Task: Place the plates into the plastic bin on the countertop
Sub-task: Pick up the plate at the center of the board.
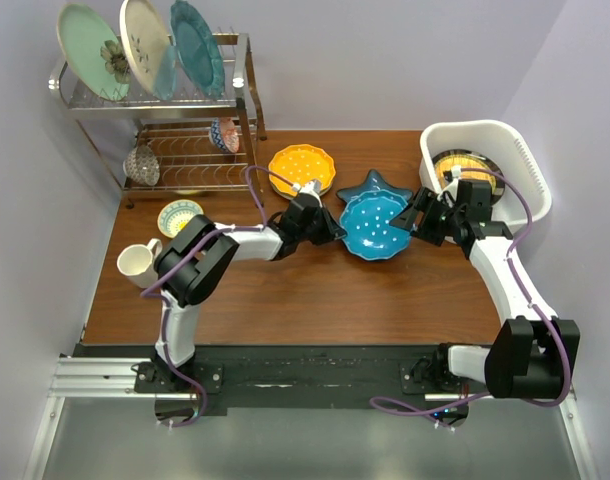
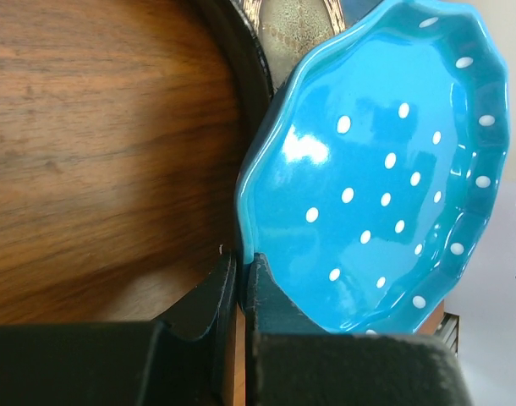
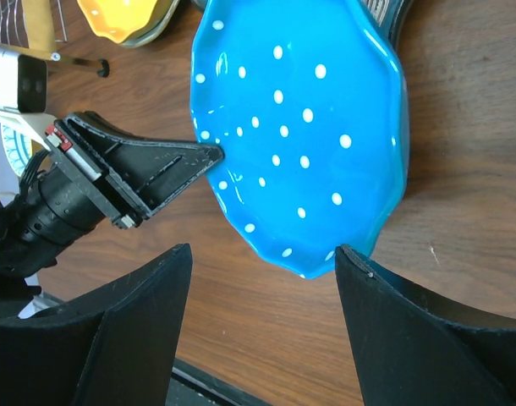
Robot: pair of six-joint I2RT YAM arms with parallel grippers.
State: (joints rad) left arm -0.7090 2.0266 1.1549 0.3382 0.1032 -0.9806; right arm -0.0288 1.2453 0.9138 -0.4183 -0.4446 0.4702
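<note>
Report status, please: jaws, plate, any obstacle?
Left gripper: jaws shut on blue dotted plate rim. Right gripper: jaws open beside plate, standing between it and plastic bin.

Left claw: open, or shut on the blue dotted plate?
Shut on the dotted plate. In the left wrist view the left claw pinches its rim, a finger on each side.

Bright even light, soft glare on blue plate (image 2: 376, 169)

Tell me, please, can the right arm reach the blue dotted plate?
Probably yes: the open right gripper faces the blue dotted plate, nothing between; the left gripper pinches its opposite rim.
</note>
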